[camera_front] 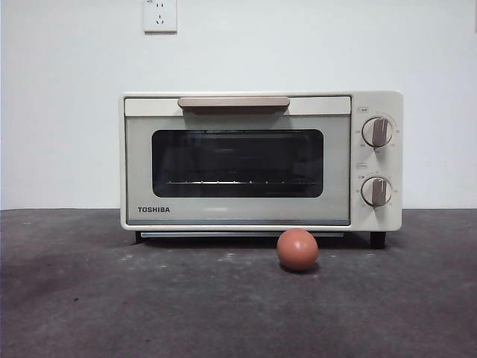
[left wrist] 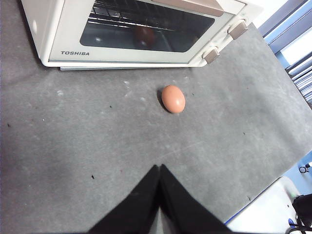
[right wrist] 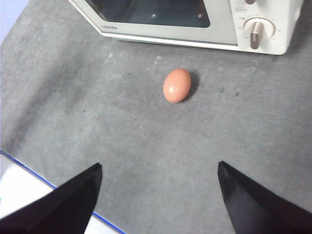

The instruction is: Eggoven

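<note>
Cream TOSHIBA toaster oven [camera_front: 261,160], door closed, at the far side of the grey table mat [camera_front: 112,298]. Reddish-brown egg [camera_front: 297,249] lies just before its right half — apart from both grippers. Left gripper [left wrist: 159,168]: jaws pressed together, empty. Right gripper [right wrist: 158,168]: jaws spread wide, empty.

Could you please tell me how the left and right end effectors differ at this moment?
The left end effector has its jaws shut together; the right end effector has them spread wide. The left one holds nothing, and neither does the right. Both hang over the mat, short of the egg, which lies in front of the oven.
</note>
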Available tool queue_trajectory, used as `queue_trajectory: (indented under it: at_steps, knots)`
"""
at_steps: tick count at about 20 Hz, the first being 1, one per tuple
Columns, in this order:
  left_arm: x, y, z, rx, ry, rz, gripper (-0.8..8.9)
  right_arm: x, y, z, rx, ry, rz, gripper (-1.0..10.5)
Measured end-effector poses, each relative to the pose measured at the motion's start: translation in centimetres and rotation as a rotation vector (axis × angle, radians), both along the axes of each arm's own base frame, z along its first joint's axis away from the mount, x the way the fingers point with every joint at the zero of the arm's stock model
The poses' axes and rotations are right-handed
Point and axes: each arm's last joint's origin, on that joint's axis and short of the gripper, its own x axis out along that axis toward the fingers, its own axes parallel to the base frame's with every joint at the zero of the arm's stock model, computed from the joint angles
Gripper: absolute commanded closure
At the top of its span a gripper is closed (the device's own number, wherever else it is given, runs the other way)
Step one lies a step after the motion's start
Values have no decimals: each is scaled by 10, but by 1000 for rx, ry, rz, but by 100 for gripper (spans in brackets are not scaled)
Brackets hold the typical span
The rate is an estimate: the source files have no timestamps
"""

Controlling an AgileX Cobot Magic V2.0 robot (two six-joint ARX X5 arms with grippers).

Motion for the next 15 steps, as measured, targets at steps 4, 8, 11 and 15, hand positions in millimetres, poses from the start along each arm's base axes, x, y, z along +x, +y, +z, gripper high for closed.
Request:
queue_trajectory:
  at_steps: [4,8,11,15]
  knots:
    - [0,0,0,0,-1,0,808,19,12,-3,19,24,27,562]
    - [0,0,0,0,-1,0,808,42,30,-11,-1,54,42,562]
    - [0,0,0,0,-1,0,808,57,46,-20,-28,74,49,562]
    - [0,0,0,0,-1,0,808,80,74,-37,-71,86,45,562]
